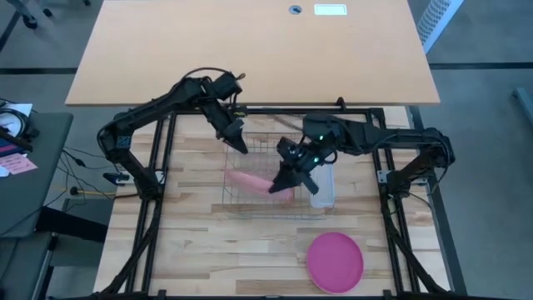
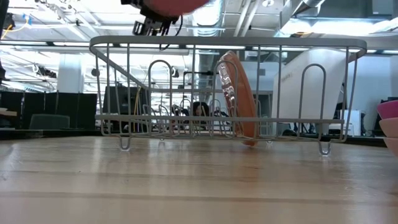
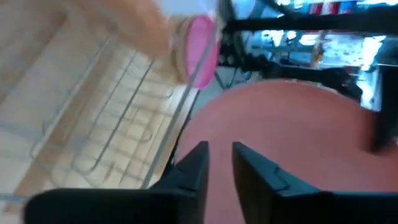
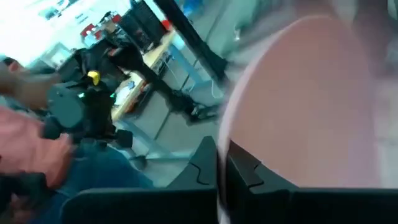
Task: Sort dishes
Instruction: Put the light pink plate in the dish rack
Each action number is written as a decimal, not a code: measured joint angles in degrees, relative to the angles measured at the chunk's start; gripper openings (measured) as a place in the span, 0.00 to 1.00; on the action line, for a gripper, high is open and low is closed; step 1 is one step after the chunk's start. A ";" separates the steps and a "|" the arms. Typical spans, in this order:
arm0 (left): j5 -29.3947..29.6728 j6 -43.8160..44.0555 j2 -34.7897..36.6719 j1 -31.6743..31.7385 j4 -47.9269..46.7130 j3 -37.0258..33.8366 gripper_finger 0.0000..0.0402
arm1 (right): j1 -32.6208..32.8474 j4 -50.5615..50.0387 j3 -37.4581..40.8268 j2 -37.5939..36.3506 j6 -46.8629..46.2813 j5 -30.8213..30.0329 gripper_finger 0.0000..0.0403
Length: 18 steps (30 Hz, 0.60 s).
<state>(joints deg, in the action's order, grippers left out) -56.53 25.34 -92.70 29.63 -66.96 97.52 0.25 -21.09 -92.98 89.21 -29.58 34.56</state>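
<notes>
Wooden table [image 1: 208, 250] | wire rack [image 1: 271, 179] mid-frame | right gripper [image 1: 287, 177] clenched on pale pink plate [image 1: 258, 181] | left gripper [image 1: 238, 142] slightly parted, grasping nothing | magenta plate [image 1: 336, 261] lower right

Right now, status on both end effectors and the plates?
Right end effector shut on pale pink plate over wire rack. Left end effector at rack's far edge, slightly open, empty. Salmon-orange plate racked upright; magenta plate on table.

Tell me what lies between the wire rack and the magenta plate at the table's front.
Only bare wood of the table separates the wire rack from the magenta plate, as seen in the high view.
</notes>
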 joint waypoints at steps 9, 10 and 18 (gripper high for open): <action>9.26 -2.54 0.29 4.78 1.46 6.63 0.43 | 0.79 -1.89 -0.08 -0.05 -10.65 -4.48 0.00; 10.86 -2.89 0.30 5.49 1.40 7.08 0.44 | 0.85 -2.22 -0.08 0.00 -13.30 -5.90 0.00; 31.95 -6.52 0.33 10.95 -7.46 6.61 0.44 | 1.70 -2.49 -0.06 -0.34 -41.17 -27.69 0.00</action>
<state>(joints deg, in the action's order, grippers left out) -24.57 18.82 -92.38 40.58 -74.42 104.13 1.94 -23.58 -93.04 88.87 -70.75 6.88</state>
